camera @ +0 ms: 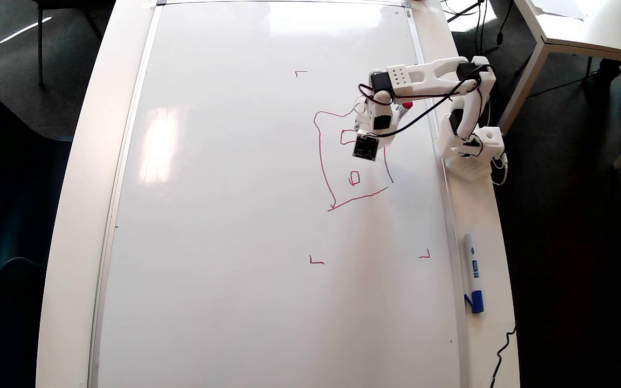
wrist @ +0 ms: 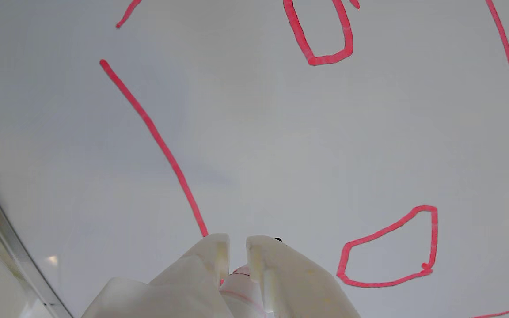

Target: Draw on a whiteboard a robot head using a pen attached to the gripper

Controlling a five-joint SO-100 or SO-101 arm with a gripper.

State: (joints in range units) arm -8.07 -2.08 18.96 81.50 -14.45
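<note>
Whiteboard (camera: 235, 215) flat on white worktop (camera: 73, 215), silver frame along its edges, small red corner marks (camera: 316, 261) spaced around the drawing area. Robot head (camera: 324, 161) in the board's upper right part in overhead view: wobbly red outline, open in places, enclosing small boxes, one (camera: 354, 178) low in the outline, another (camera: 345, 137) partly hidden beside the arm. Gripper (wrist: 237, 251) poised over the outline's right portion, jaws clenched on pen (camera: 403, 109), red end visible in overhead view. In wrist view, two white fingers (wrist: 214, 256) pressed close around the pen's barrel at the bottom edge, a long red stroke running up to them; tip contact with the board hidden. Blue-capped marker (camera: 473, 272) on the worktop beside the board's right frame, well apart from the arm's base (camera: 472, 153).
</note>
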